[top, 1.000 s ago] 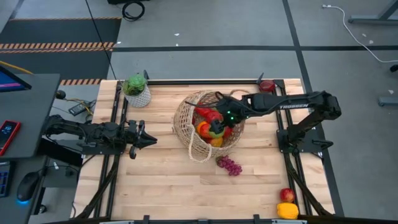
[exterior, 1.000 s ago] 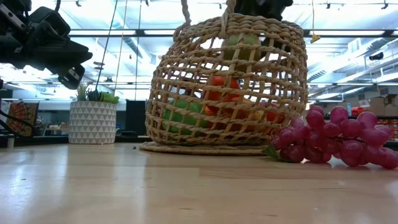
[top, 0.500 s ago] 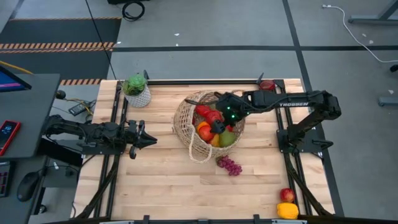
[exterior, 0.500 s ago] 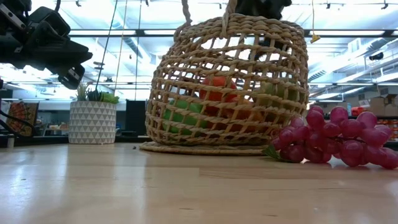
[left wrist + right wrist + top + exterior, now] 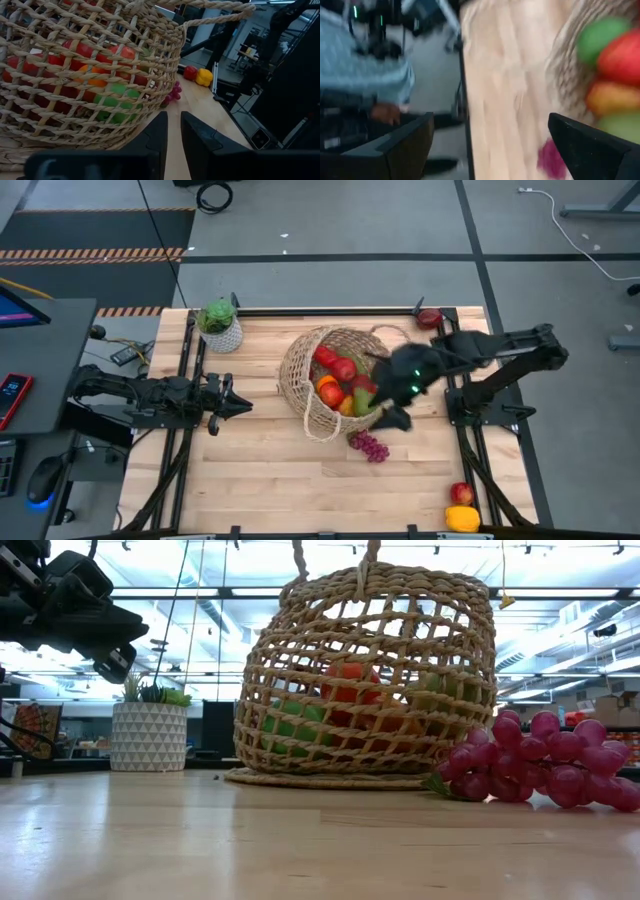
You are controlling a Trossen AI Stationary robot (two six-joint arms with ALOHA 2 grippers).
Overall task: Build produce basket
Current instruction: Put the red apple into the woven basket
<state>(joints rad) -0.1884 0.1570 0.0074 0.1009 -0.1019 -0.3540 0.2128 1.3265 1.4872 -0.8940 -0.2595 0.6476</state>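
Right arm stretched from its base at the right edge of the desk (image 5: 260, 480) toward the middle, elbow raised, wrist angled down. Right end effector (image 5: 392, 412) wide open and empty, hanging just off the right rim of the basket (image 5: 300, 380), above the bare wood between basket and grapes (image 5: 369, 446). Wide gap between both dark fingers (image 5: 590, 145) in the right wrist view, with blurred wood, basket wall and coloured produce beyond.

Left arm lying low along the left edge, pointed at the basket and well apart from it. Left end effector (image 5: 240, 406) closed on nothing, fingers (image 5: 159, 137) almost meeting in the left wrist view.

Basket upright near the centre of the desk, toward the far edge, holding red, orange and green produce (image 5: 340, 385). Grapes on the wood just beside the basket on the near side. Red apple (image 5: 461, 493) and yellow pepper (image 5: 462, 519) together at the near right corner; another red piece (image 5: 429, 317) at the far right corner. Potted plant (image 5: 219, 325) near the far left corner.

Versus a second ago: right end effector out of the basket and swung off its right rim, jaws wider; a green piece now lying among the load; left arm unmoved.

Lettering on the right arm too blurred to read.
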